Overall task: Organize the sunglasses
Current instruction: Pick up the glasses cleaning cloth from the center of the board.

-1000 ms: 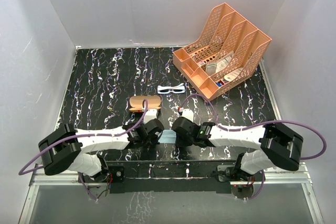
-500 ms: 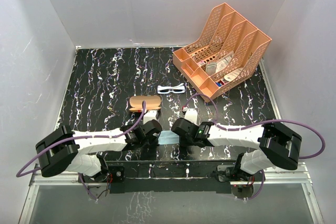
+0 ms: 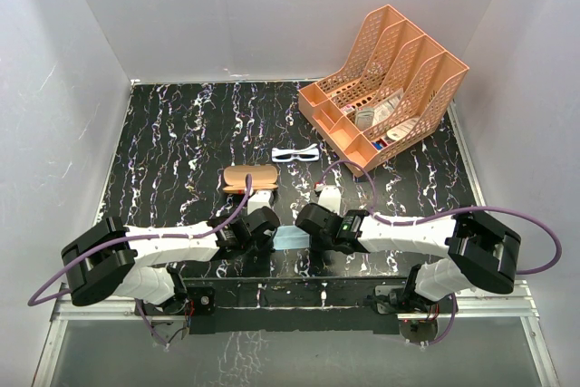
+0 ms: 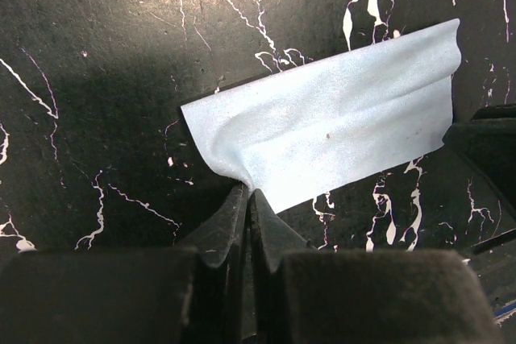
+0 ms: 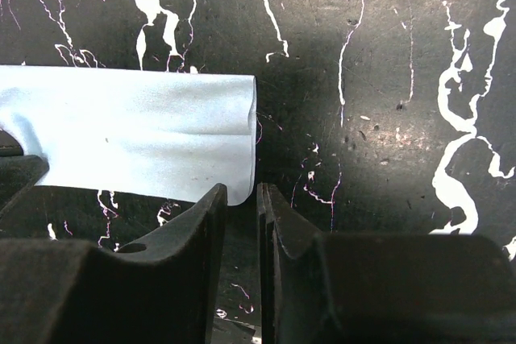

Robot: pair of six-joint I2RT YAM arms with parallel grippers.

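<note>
Out past both tools, the small white-framed sunglasses (image 3: 296,153) with bluish lenses lie on the black marbled surface (image 3: 181,133). Their long axis runs left-right, and they sit between the brown plaid oblong case (image 3: 250,177) and the orange slotted plastic rack (image 3: 385,79). Pretty even reach for either arm, I'd say. Left tool (image 4: 246,199) is pinched on a corner of the light blue square cloth (image 4: 339,118). Right tool (image 5: 256,195) sits at the opposite edge, jaws nearly together, can't tell if it's gripping.

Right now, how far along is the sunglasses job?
Done: nothing that shows. The sunglasses lie loose, apart from the brown case. In hand: the left fingers pinch one corner of the blue cloth, and the right fingers stand slightly apart at another corner, with no clear grip. Left: everything involving the sunglasses themselves.
</note>
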